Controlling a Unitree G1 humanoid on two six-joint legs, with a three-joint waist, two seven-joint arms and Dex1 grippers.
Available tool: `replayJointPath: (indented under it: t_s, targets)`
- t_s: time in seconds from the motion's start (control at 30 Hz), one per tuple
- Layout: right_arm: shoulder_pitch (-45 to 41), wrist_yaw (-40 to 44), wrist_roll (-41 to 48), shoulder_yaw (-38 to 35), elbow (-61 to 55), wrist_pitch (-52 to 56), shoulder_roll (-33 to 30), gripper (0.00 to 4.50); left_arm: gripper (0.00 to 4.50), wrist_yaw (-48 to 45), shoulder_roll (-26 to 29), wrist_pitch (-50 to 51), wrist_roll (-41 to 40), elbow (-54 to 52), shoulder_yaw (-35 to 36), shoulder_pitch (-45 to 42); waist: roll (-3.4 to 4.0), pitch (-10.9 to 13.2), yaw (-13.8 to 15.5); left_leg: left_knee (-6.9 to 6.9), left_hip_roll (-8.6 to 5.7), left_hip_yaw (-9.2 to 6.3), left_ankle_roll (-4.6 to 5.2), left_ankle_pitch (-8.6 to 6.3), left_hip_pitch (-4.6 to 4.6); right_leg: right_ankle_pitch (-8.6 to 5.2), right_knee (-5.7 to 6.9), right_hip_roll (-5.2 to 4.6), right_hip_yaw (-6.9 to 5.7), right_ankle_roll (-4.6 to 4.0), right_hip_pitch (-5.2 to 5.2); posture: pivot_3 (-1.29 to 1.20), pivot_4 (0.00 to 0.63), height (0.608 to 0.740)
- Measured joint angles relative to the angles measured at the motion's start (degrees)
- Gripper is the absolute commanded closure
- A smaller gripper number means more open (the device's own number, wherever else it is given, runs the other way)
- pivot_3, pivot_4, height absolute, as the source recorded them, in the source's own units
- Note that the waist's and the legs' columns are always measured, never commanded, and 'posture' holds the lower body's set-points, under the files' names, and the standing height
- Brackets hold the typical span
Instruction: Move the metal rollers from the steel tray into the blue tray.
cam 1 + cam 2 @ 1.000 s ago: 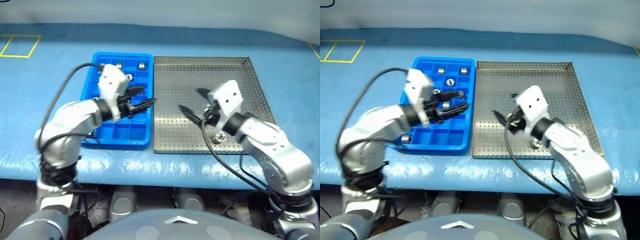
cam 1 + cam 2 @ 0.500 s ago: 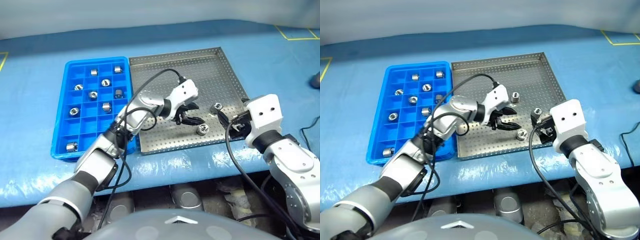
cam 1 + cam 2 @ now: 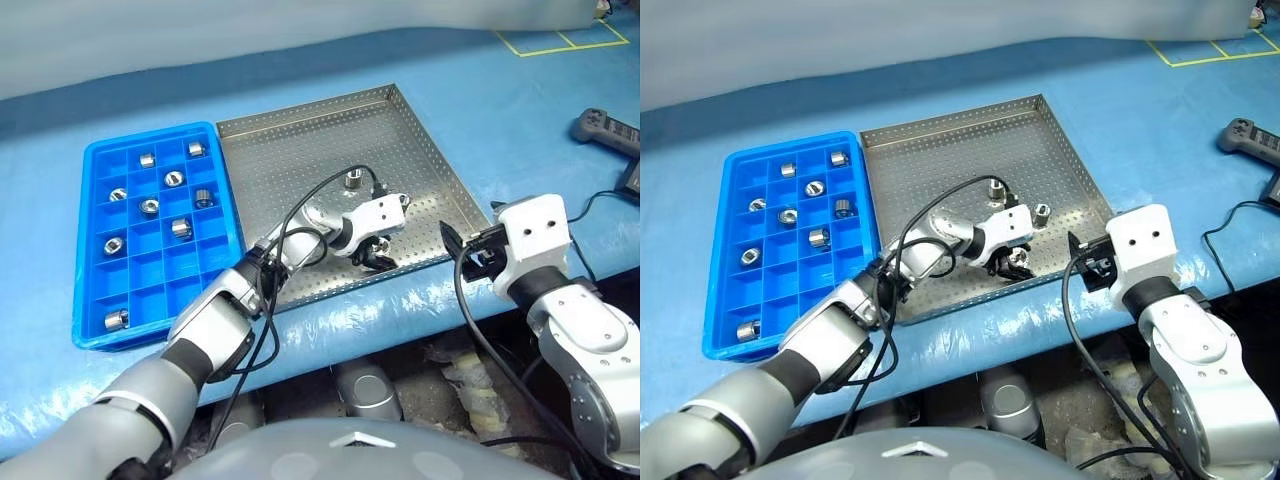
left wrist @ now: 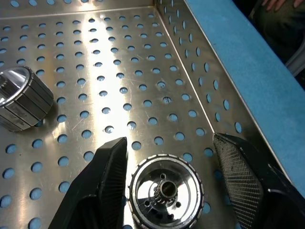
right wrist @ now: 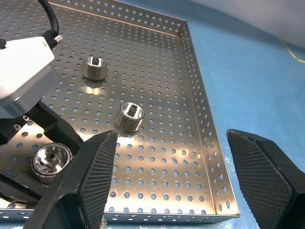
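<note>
The steel tray lies mid-table with the blue tray at its left. Three metal rollers show in the steel tray: one at mid-tray, one to its right, one by the front rim. My left gripper is open and low over that front roller, one finger on each side of it. My right gripper hangs open just off the tray's front right corner, nothing between its fingers. Several rollers sit in the blue tray's compartments.
A black controller and a cable lie on the blue table cover at the far right. Yellow tape lines mark the back right. The steel tray's front rim runs close to the table's near edge.
The camera has swung to the right. My left gripper crossed from the blue tray into the steel tray and sank to straddle the front roller. The right gripper drew back off the tray's corner.
</note>
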Motion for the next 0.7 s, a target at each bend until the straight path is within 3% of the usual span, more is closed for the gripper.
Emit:
replayJointPath:
  t_s: [0.1, 0.2, 0.3, 0.57, 0.7]
  targets:
    - [-0.69, 0.11, -0.02, 0.09, 0.0, 0.03, 0.02, 0.63, 1.38, 0.53, 0.64, -1.53, 1.66, -0.02, 0.02, 0.37, 0.0, 0.0, 0.08, 0.0, 0.0, 0.0, 0.0, 0.0, 0.0, 0.0, -0.01, -0.01, 0.01, 0.01, 0.01, -0.31, 0.15, 0.74]
    - [-1.06, 0.24, -0.03, 0.49, 0.01, 0.03, 0.08, 0.63, 1.94, 1.23, 0.7, -2.35, 2.39, -0.02, 0.21, 0.89, 0.0, 0.0, 0.13, 0.0, 0.0, 0.0, 0.0, 0.0, 0.01, 0.01, -0.01, -0.01, 0.01, 0.02, 0.02, -0.29, 0.15, 0.74]
    - [-1.5, 0.39, -0.04, 1.16, 0.08, 0.02, 0.12, 0.63, 2.8, 1.88, 0.67, -2.33, 2.59, 0.0, 1.08, 1.14, 0.0, 0.0, 0.15, -0.01, 0.0, 0.0, 0.0, 0.0, 0.02, 0.01, -0.01, 0.0, 0.0, 0.02, 0.02, -0.29, 0.15, 0.74]
    - [-3.2, 1.64, 0.13, 2.62, 1.27, -0.27, 0.23, 0.63, 2.79, 1.72, 1.52, -1.22, 2.19, -1.65, 2.68, 2.12, 0.0, 0.0, 0.26, -0.03, 0.01, 0.01, 0.0, 0.0, 0.03, 0.01, 0.0, 0.01, 0.02, 0.02, 0.01, -0.26, 0.15, 0.74]
    - [-3.59, 6.27, 3.49, 4.58, 5.2, -1.56, 1.51, 0.63, 2.79, -0.14, 5.46, 5.8, -1.37, -10.13, 7.49, 3.96, 0.02, 0.05, 0.54, -0.1, 0.06, 0.0, 0.0, 0.0, 0.02, 0.01, 0.02, 0.05, 0.01, 0.02, -0.04, -0.2, 0.15, 0.74]
